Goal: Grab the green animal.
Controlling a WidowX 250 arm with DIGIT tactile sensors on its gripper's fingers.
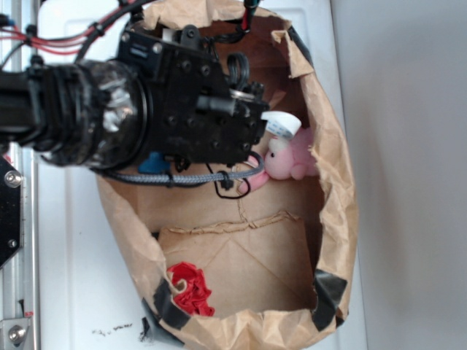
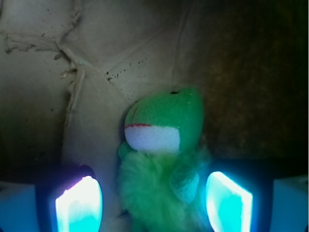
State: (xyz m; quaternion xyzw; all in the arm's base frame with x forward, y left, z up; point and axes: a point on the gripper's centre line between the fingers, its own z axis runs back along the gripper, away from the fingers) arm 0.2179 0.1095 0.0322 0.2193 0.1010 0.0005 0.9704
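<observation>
Pre-grasp: my gripper (image 2: 153, 200) spread either side of the green animal (image 2: 161, 159), lower centre of wrist view; next, squeeze shut.

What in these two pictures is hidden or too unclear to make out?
- Fuzzy lime-green plush animal: absent from the exterior view, hidden under the black robot arm; in the wrist view its lower body is cut off by the bottom edge.
- Gripper: fingers glare bright blue; touching the toy or not is unclear.
- Pink plush bunny: partly behind the arm.
- Small blue thing: mostly covered, unidentifiable.
</observation>
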